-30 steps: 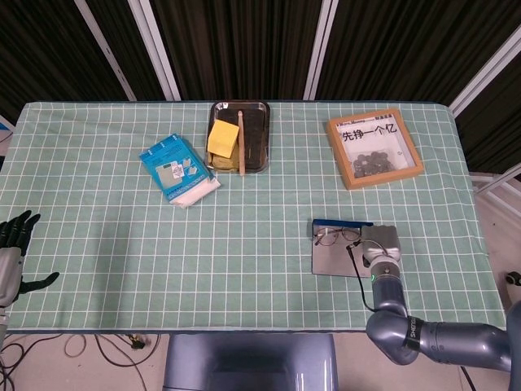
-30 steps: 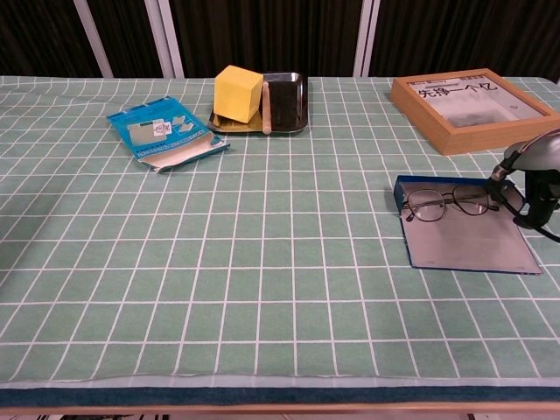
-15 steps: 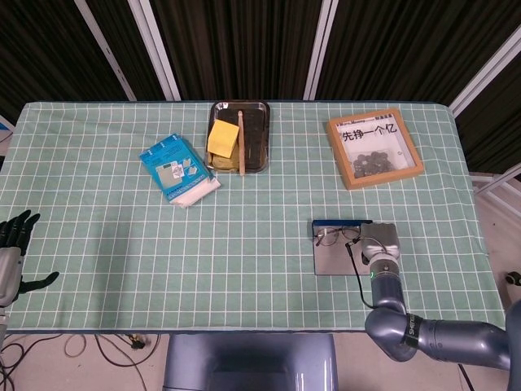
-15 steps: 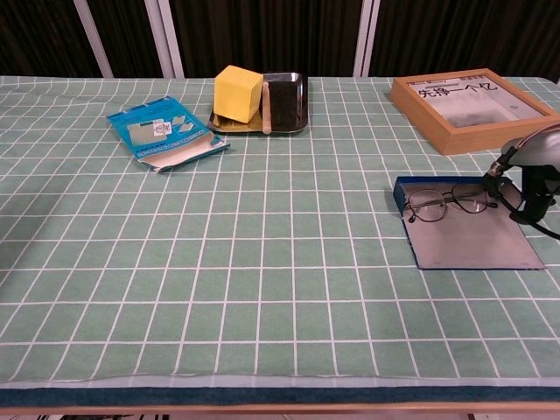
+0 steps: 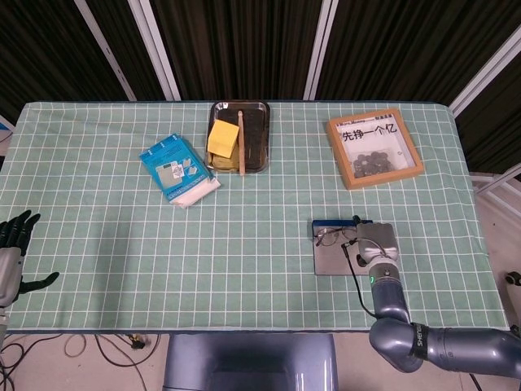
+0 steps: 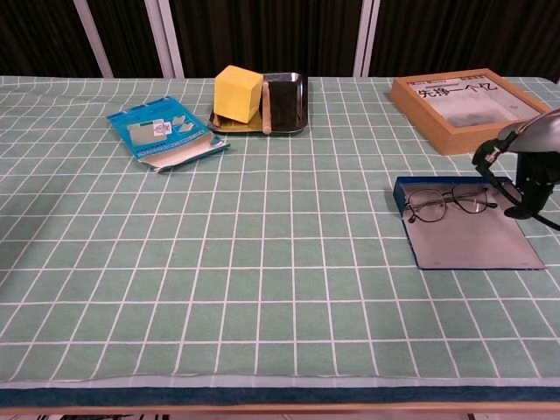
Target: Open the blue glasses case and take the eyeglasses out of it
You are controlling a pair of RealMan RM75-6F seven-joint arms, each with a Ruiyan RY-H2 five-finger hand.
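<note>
**Glasses case lies open, eyeglasses inside, right hand at its right end**

The blue glasses case (image 6: 468, 234) lies open and flat on the right near part of the green checked tablecloth (image 5: 122, 236), its grey inner face up and its blue wall at the far edge. The eyeglasses (image 6: 446, 203) rest inside it at the far end, lenses toward the left, one temple reaching right toward the right hand (image 6: 523, 153).

That hand hangs over the right end of the case; in the head view the arm's wrist housing covers it, and in the chest view only dark fingers (image 6: 528, 194) pointing down beside the temple show. Whether they are apart, together or touching the glasses cannot be told.

The left hand (image 5: 11, 254) is held above the left near edge of the table, well apart from the case, black fingers spread and holding nothing.

At the far side stand a metal tray (image 5: 259, 138) with a yellow block (image 5: 222, 138) and a wooden stick (image 5: 242, 143), a blue packet (image 5: 177, 168) to its left, and a wooden frame (image 5: 374, 147) with printed characters to the right.
</note>
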